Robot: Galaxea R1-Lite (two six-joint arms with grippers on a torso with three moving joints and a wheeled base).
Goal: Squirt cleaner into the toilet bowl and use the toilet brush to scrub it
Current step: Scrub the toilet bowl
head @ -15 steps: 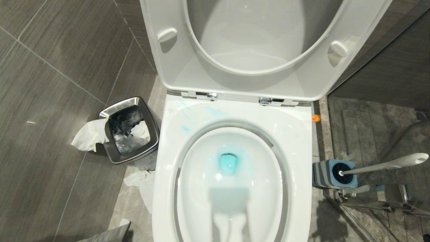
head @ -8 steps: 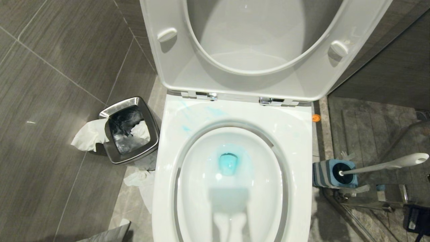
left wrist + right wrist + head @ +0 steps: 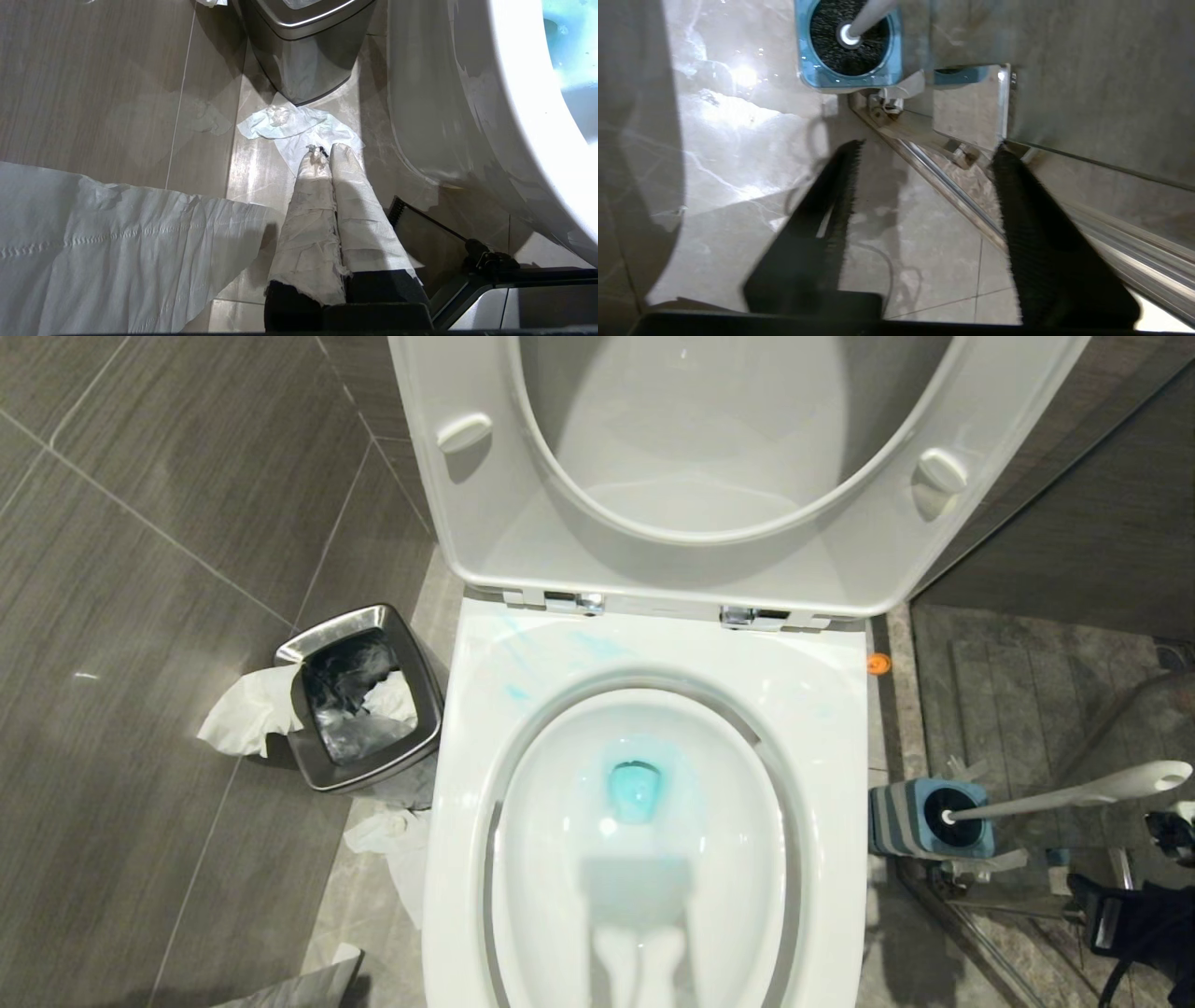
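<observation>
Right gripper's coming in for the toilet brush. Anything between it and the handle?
Nothing visible. The right gripper is open over bare floor, short of the toilet brush, which stands in its holder beside the toilet bowl.

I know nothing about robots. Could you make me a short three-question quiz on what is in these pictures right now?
1. True or false: the toilet brush stands in its blue-grey holder.
2. What colour is the liquid in the toilet bowl?
3. The right gripper is: A) shut on the brush, B) open with nothing between its jaws, C) inside the bowl.

Key: 1 true; 2 blue-green; 3 B.
</observation>
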